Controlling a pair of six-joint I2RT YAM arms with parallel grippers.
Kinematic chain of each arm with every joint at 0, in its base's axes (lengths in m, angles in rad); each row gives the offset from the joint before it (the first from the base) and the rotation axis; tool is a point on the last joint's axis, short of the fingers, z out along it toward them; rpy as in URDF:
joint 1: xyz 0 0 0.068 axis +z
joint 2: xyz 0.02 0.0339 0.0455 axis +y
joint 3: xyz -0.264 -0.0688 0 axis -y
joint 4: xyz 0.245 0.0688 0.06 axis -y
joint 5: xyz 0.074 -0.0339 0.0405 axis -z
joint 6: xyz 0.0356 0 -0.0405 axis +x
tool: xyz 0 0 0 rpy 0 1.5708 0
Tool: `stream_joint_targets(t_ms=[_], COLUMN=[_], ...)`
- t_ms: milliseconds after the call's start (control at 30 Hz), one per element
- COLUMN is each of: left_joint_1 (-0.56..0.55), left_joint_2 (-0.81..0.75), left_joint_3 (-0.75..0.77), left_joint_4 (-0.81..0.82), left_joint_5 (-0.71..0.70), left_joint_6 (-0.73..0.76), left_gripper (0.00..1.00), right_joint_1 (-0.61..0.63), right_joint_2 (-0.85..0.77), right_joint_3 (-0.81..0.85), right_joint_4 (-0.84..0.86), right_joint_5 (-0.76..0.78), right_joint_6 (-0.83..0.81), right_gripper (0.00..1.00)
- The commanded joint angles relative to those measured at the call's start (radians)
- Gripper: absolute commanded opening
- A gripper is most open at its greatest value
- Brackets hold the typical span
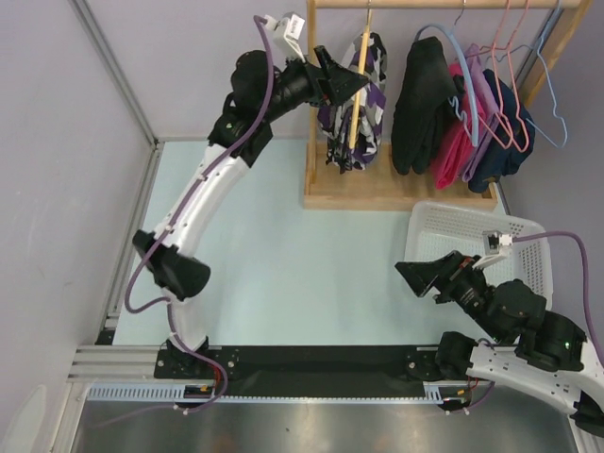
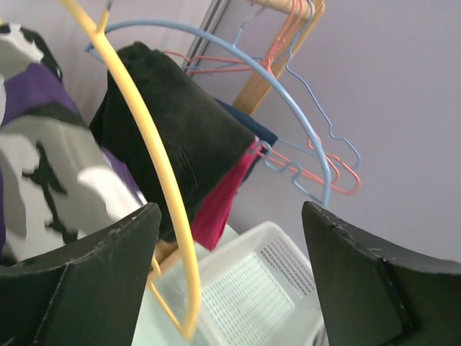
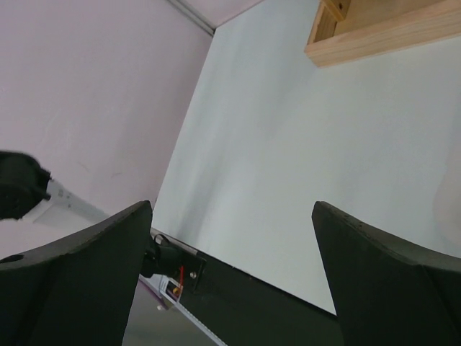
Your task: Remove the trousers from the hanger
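Purple, white and black patterned trousers (image 1: 363,123) hang on a yellow hanger (image 1: 360,90) at the left end of the wooden rack (image 1: 396,189). My left gripper (image 1: 351,83) is open, raised at the rack, its jaws standing on either side of the yellow hanger's wire (image 2: 162,187). In the left wrist view the trousers (image 2: 50,158) fill the left side. My right gripper (image 1: 415,276) is open and empty, high over the table near the white basket (image 1: 528,236).
Black (image 1: 425,104), pink (image 1: 453,142) and navy (image 1: 500,142) garments hang on blue and pink hangers to the right on the rack. The white basket also shows in the left wrist view (image 2: 266,288). A grey wall stands behind the rack.
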Motion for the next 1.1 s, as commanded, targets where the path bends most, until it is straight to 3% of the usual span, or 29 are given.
stream_joint_targets(t_ms=[0,300,367,567,600,667,700,833,1067], left_joint_1=[0.006,0.004,0.004,0.004,0.004,0.009,0.013,0.029,0.032], left_joint_2=[0.156,0.246,0.262,0.301,0.311,0.326,0.341,0.355,0.322], left_joint_3=[0.255,0.242,0.243,0.25,0.262,0.274,0.292,0.299,0.352], left_joint_4=[-0.009,0.19,0.232,0.301,0.318,0.345,0.359,0.442,0.488], left_joint_5=[0.082,0.047,0.054,0.093,0.097,0.116,0.117,0.137,0.188], left_joint_6=[-0.055,-0.142,-0.168,-0.239,-0.257,-0.285,-0.314,-0.426,-0.483], left_gripper=[0.84,0.69,0.54,0.36,0.24,0.12,0.0,0.0,0.0], right_joint_1=[0.0,0.0,-0.002,-0.002,-0.002,-0.002,-0.002,-0.002,-0.002], right_joint_2=[0.04,0.028,0.018,0.014,0.015,0.018,0.02,0.029,0.035], right_joint_3=[0.044,0.011,0.008,0.008,0.01,0.013,0.019,0.027,0.027], right_joint_4=[-0.041,0.002,-0.002,0.0,0.001,0.002,-0.002,-0.017,-0.018], right_joint_5=[-0.077,-0.133,-0.129,-0.121,-0.121,-0.12,-0.121,-0.126,-0.115], right_joint_6=[-0.028,-0.018,-0.015,-0.005,-0.007,-0.001,0.002,0.008,-0.002], right_gripper=[1.0,1.0,1.0,1.0,1.0,1.0,1.0,1.0,1.0])
